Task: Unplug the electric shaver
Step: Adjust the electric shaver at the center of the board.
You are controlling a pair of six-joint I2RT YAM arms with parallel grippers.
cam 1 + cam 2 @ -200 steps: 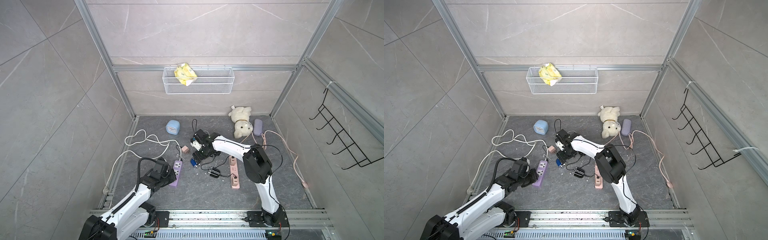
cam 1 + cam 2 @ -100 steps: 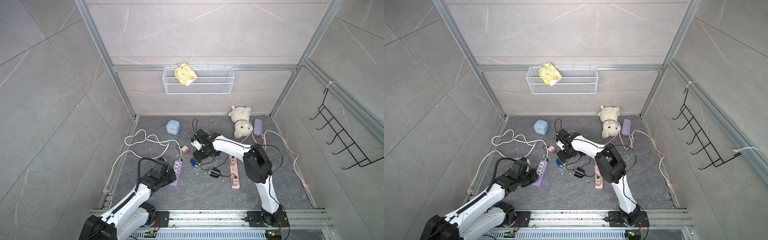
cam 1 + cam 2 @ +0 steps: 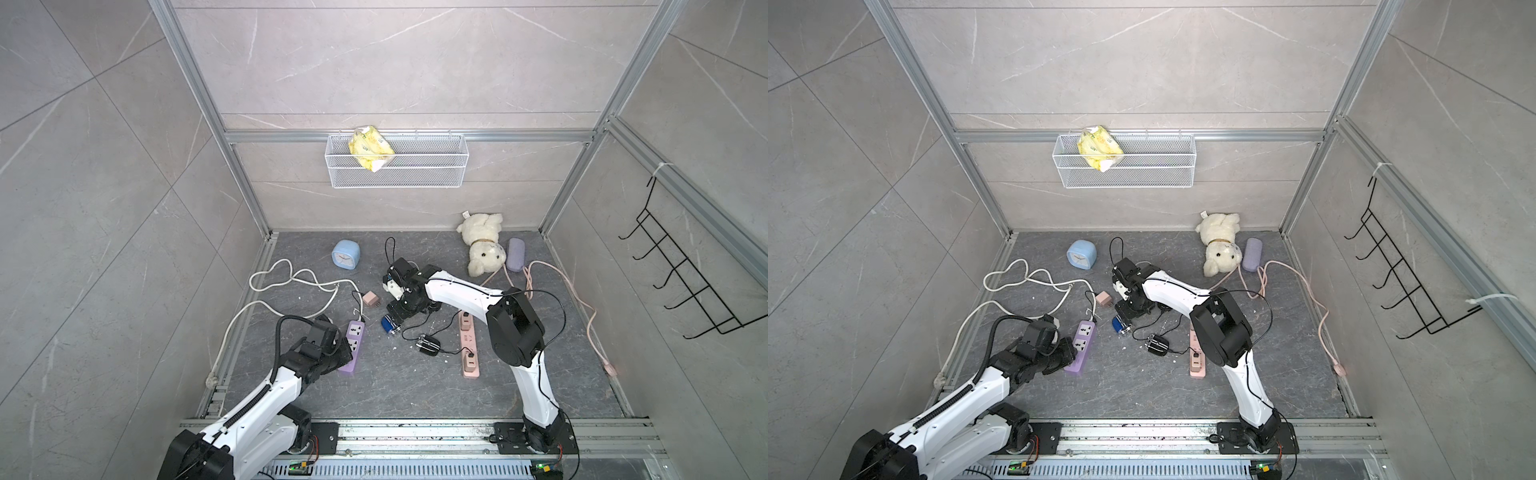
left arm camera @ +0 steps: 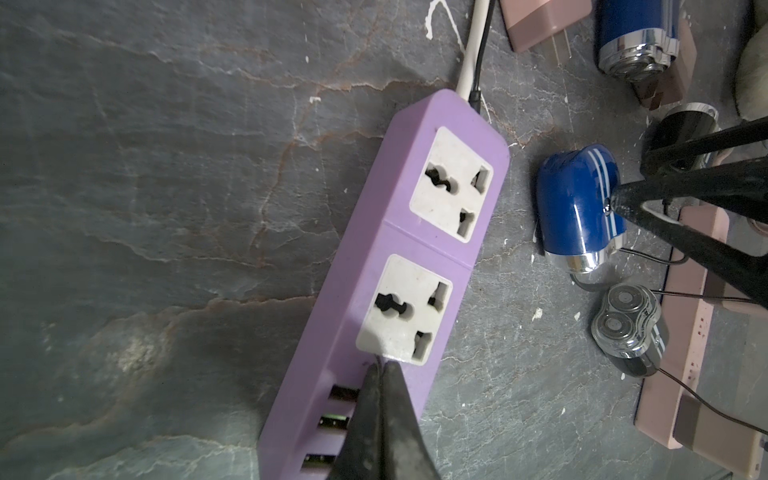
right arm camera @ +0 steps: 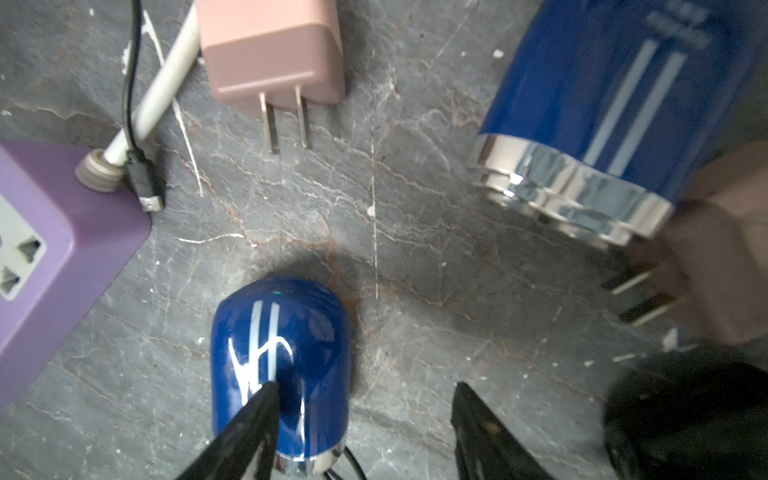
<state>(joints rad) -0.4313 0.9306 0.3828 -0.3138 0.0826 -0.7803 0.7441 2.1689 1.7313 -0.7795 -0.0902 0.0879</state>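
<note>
Stone floor [image 3: 374, 386]: outstretched right gripper [image 5: 365, 385] perhaps touches shaver [image 5: 278, 332].

Robot test cell, seemingly a mock bathroom, grey tile walls [image 3: 415, 62], aluminium frame [image 3: 407, 136], wire basket [image 3: 424, 170], wall hooks [image 3: 692, 266]

**A:** Both top views are bright and even, lit from above, with soft, faint shadows.

**B:** And the wrist views?

**A:** Dimmer. In the right wrist view, white glare streaks the glossy blue shaver body [image 5: 278, 345], a dark shadow pools on the grey veined stone floor [image 5: 415, 249], and the right claw's black fingers [image 5: 249, 424] are out of focus.
</note>
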